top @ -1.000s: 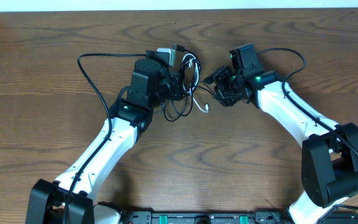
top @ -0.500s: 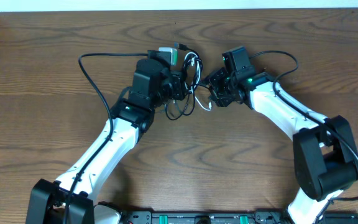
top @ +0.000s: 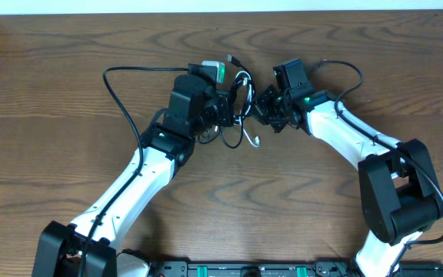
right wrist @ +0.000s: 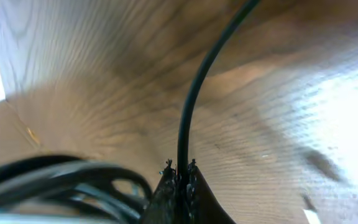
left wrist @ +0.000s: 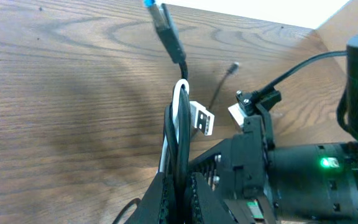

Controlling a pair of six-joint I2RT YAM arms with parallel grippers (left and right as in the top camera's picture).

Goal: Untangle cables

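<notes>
We are working with the cables (top: 244,92) gathered in a knot of loops between our two arms, toward the far middle of the table (top: 52,77). Our left gripper (left wrist: 178,186) is clamping shut on several strands at once, black ones and the white cable (left wrist: 181,93) side by side. We judge that it is acting as the anchor, pinning the tangle so it is not sliding along with whatever is drawn out. Our right gripper (right wrist: 180,177) is pinching shut on a single black cable (right wrist: 194,93) (the wrist view is showing just that one cord rising from between the closed fingertips), which suggests we are singling out one strand to pull free. The two grippers are sitting close together, leaving little slack between them. A white plug (left wrist: 201,118) and a dark plug (left wrist: 166,28) are sticking out beyond the left grip, where they could be snagging a loop.
</notes>
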